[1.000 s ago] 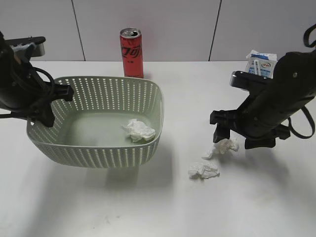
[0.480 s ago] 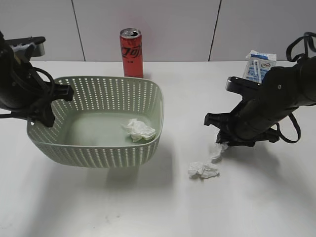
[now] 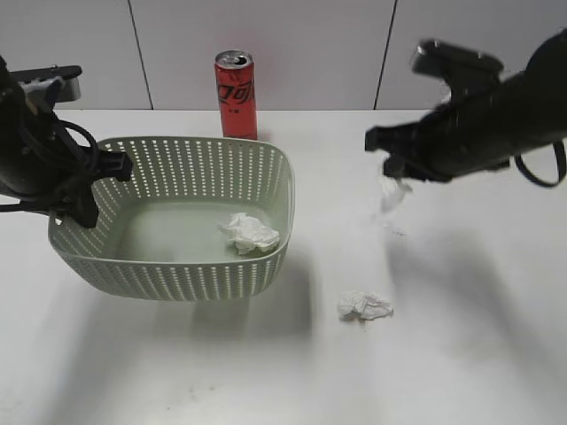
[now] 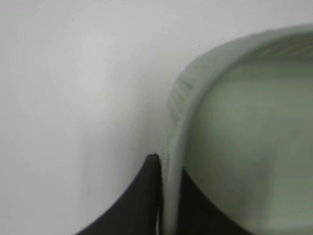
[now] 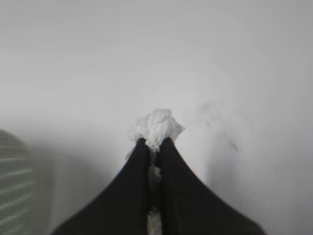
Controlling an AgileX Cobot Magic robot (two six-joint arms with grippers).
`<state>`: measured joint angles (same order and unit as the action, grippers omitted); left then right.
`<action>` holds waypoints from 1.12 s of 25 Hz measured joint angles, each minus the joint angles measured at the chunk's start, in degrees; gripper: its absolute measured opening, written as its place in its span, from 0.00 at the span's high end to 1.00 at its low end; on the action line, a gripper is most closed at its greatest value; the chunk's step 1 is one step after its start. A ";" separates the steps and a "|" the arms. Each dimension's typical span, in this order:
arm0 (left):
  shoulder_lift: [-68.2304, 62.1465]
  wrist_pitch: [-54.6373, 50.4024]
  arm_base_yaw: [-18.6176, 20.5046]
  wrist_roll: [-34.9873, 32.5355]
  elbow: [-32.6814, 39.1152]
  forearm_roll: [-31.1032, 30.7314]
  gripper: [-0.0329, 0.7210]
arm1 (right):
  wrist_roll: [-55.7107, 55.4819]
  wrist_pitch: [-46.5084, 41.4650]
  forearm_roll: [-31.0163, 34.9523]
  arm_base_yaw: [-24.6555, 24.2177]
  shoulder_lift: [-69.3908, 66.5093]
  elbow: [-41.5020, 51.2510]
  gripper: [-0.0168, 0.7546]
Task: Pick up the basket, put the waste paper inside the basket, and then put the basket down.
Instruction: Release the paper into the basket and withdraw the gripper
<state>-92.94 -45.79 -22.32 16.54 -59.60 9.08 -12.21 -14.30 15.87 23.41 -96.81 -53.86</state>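
The pale green slotted basket (image 3: 190,270) is held tilted, its left side raised off the white table. My left gripper (image 3: 78,205) is shut on its left rim; the left wrist view shows the rim (image 4: 172,147) pinched between the black fingers (image 4: 166,169). One waste paper wad (image 3: 250,234) lies inside the basket. My right gripper (image 3: 396,173) is shut on a second wad (image 3: 392,193) and holds it in the air right of the basket; the right wrist view shows this wad (image 5: 156,126) between the fingertips (image 5: 154,144). A third wad (image 3: 364,305) lies on the table.
A red drink can (image 3: 236,95) stands behind the basket near the back wall. The basket's edge shows at the lower left of the right wrist view (image 5: 12,186). The drink carton is hidden behind my right arm.
My right gripper closed on the wad nearest it and lifted it up and slightly left off the table. The left arm and the basket have not moved.
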 joint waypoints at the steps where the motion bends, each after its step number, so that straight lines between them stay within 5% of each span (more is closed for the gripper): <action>1: 0.00 0.00 0.00 0.00 0.00 0.00 0.95 | 4.11 0.76 1.47 1.38 2.35 -1.27 0.97; 10: 0.00 0.00 0.00 0.00 0.00 0.00 0.95 | 28.78 3.68 3.80 19.18 2.50 -16.10 0.96; 13: 0.00 0.00 0.00 0.00 0.00 0.00 0.95 | 32.33 1.13 3.62 22.05 -2.01 -19.52 0.84; 18: 0.00 0.00 0.00 0.00 0.00 0.02 0.95 | 33.44 -4.12 3.46 22.60 -7.15 -20.99 0.25; 23: 0.00 -0.07 0.05 0.00 0.00 0.02 0.95 | 31.24 -9.83 1.76 21.67 -5.71 -24.16 0.16; 28: 0.00 -1.22 2.29 -0.72 0.00 0.13 0.95 | 27.40 -24.65 -2.97 15.40 -1.80 -28.64 0.16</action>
<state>-92.94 -47.01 -20.03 15.82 -59.60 9.21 15.19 -38.95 12.90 38.81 -98.61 -82.50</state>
